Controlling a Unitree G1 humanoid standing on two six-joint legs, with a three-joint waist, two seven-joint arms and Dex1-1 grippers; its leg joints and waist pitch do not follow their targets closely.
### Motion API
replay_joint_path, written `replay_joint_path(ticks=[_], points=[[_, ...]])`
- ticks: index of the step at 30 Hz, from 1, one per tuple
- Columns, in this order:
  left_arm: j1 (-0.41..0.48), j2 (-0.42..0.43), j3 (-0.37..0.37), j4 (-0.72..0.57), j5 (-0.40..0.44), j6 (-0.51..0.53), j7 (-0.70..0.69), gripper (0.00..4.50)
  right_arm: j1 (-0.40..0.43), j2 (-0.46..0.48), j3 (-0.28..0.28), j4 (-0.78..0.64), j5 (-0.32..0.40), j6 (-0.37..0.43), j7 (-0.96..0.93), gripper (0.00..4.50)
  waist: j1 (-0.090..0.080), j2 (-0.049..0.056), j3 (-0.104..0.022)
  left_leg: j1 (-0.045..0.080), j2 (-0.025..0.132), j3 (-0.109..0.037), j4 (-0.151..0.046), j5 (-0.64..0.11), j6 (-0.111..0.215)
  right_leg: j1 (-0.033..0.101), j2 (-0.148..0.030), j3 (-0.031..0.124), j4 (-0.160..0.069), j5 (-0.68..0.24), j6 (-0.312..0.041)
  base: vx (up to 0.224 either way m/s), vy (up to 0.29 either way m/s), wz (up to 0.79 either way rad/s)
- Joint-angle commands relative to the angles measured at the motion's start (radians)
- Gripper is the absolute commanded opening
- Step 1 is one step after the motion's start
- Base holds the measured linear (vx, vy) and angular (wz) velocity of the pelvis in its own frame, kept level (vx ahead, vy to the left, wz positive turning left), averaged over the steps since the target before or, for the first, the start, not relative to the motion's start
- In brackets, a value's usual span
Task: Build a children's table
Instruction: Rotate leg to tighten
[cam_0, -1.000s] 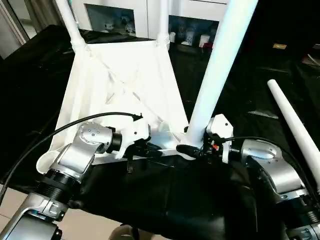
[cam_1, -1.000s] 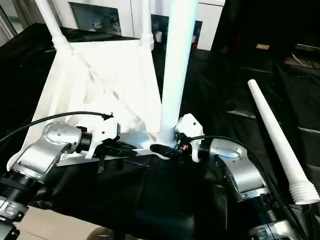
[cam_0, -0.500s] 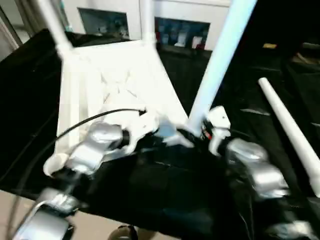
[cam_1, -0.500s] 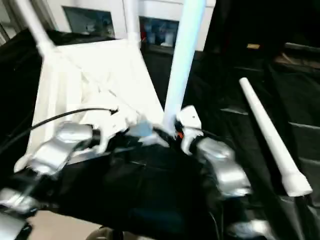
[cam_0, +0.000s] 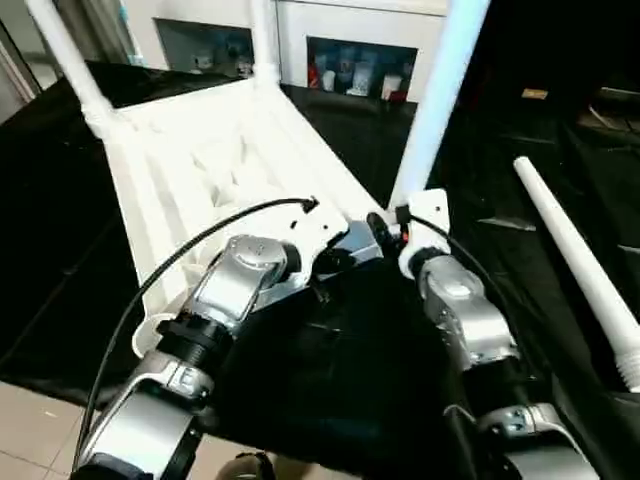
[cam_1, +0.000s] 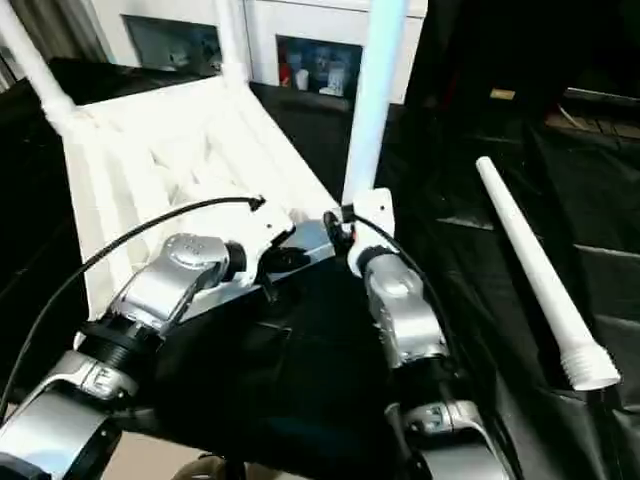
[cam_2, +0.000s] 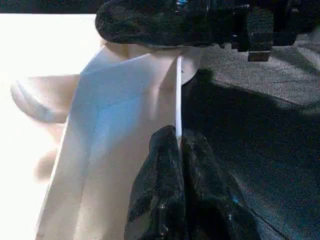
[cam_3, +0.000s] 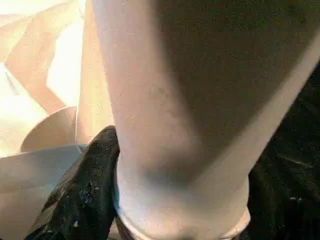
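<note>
The children's table top (cam_0: 200, 160) lies upside down on black cloth, ribbed side up. Two white legs (cam_0: 65, 60) (cam_0: 263, 40) stand in its far corners. A third leg (cam_0: 440, 90) stands upright at the near right corner socket. My right gripper (cam_0: 385, 225) is closed around this leg's base; the leg (cam_3: 190, 100) lies against a black finger (cam_3: 90, 185). My left gripper (cam_2: 178, 137) is shut on the top's thin rim (cam_2: 178, 90), just left of that corner. A fourth leg (cam_0: 575, 265) lies loose on the cloth at the right.
A white glass-door cabinet (cam_0: 350, 60) with small items stands behind the table top. Black cloth (cam_0: 340, 360) covers the work surface. Pale floor tiles (cam_0: 30, 430) show at the near left. A black cable (cam_0: 200, 250) arcs over my left forearm.
The table top has shifted and turned. Both arms now reach farther forward, and the held corner sits farther from me. Both grippers keep their holds.
</note>
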Motion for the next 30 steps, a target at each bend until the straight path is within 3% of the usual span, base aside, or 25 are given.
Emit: replay_joint_path(ticks=[1, 3, 5, 9, 10, 15, 17, 18, 21, 23, 30], points=[[0.003, 0.018, 0.004, -0.007, 0.020, -0.018, 0.023, 0.00, 0.041, 0.027, 0.039, 0.045, 0.030, 0.019, 0.072, 3.44, -0.001, -0.006, -0.045, 0.020, 0.051, -0.026, -0.080, -0.215, 0.024, 0.029, -0.077, 0.041, -0.083, -0.153, -0.220, 0.000, 0.000, 0.00], [0.012, 0.036, 0.003, -0.028, 0.018, -0.016, 0.006, 0.00, 0.038, 0.009, 0.035, 0.002, 0.047, 0.020, 0.112, 3.53, -0.001, -0.008, -0.046, 0.018, 0.053, -0.029, -0.082, -0.227, 0.019, 0.030, -0.079, 0.042, -0.084, -0.180, -0.211, 0.000, 0.000, 0.00], [0.018, 0.054, 0.004, -0.043, 0.012, -0.031, -0.016, 0.00, 0.040, -0.023, 0.035, -0.054, 0.063, 0.024, 0.169, 3.77, -0.005, -0.010, -0.049, 0.013, 0.053, -0.030, -0.081, -0.191, 0.025, 0.034, -0.075, 0.039, -0.078, -0.130, -0.213, 0.000, 0.000, 0.00], [0.034, 0.089, 0.014, -0.068, -0.012, -0.051, -0.074, 0.00, 0.058, -0.119, 0.061, -0.140, 0.080, 0.071, 0.311, 4.14, -0.002, -0.013, -0.054, 0.011, 0.047, -0.024, -0.067, -0.089, 0.066, 0.042, -0.071, 0.039, -0.062, 0.064, -0.252, 0.000, 0.000, 0.00], [0.041, 0.109, 0.013, -0.076, -0.015, -0.068, -0.096, 0.00, 0.070, -0.164, 0.073, -0.169, 0.081, 0.090, 0.367, 4.25, 0.001, -0.008, -0.059, 0.009, 0.045, -0.021, -0.058, -0.025, 0.101, 0.045, -0.068, 0.039, -0.048, 0.193, -0.267, 0.000, 0.000, 0.00], [0.072, 0.159, 0.014, -0.121, -0.050, -0.087, -0.174, 0.00, 0.107, -0.278, 0.092, -0.240, 0.102, 0.095, 0.540, 4.44, 0.004, -0.009, -0.064, 0.005, 0.048, -0.021, -0.048, 0.022, 0.156, 0.049, -0.066, 0.034, -0.032, 0.355, -0.298, 0.000, 0.000, 0.00], [0.081, 0.170, 0.011, -0.135, -0.058, -0.106, -0.200, 0.00, 0.113, -0.295, 0.091, -0.251, 0.112, 0.093, 0.570, 4.44, 0.004, -0.008, -0.061, 0.004, 0.048, -0.020, -0.049, 0.009, 0.162, 0.047, -0.067, 0.033, -0.033, 0.340, -0.303, 0.000, 0.000, 0.00], [0.098, 0.190, 0.004, -0.162, -0.078, -0.124, -0.255, 0.00, 0.121, -0.317, 0.087, -0.264, 0.131, 0.085, 0.614, 4.44, 0.002, -0.007, -0.059, 0.007, 0.051, -0.020, -0.051, -0.020, 0.157, 0.045, -0.070, 0.033, -0.039, 0.278, -0.313, 0.000, 0.000, 0.00], [0.128, 0.226, -0.011, -0.208, -0.115, -0.174, -0.359, 0.00, 0.129, -0.345, 0.080, -0.287, 0.165, 0.078, 0.676, 4.44, 0.004, -0.004, -0.057, 0.011, 0.056, -0.020, -0.054, -0.036, 0.149, 0.042, -0.070, 0.034, -0.041, 0.207, -0.319, 0.000, 0.000, 0.00], [0.139, 0.241, -0.019, -0.231, -0.132, -0.179, -0.398, 0.00, 0.132, -0.356, 0.080, -0.300, 0.179, 0.076, 0.706, 4.44, 0.006, 0.000, -0.057, 0.015, 0.057, -0.018, -0.052, -0.027, 0.150, 0.037, -0.069, 0.034, -0.040, 0.207, -0.326, 0.000, 0.000, 0.00], [0.151, 0.258, -0.019, -0.262, -0.153, -0.177, -0.433, 0.00, 0.145, -0.382, 0.112, -0.310, 0.178, 0.060, 0.794, 4.44, 0.023, -0.002, -0.056, 0.015, 0.056, -0.016, -0.050, -0.020, 0.145, 0.037, -0.071, 0.035, -0.038, 0.188, -0.323, 0.000, 0.000, 0.00]])
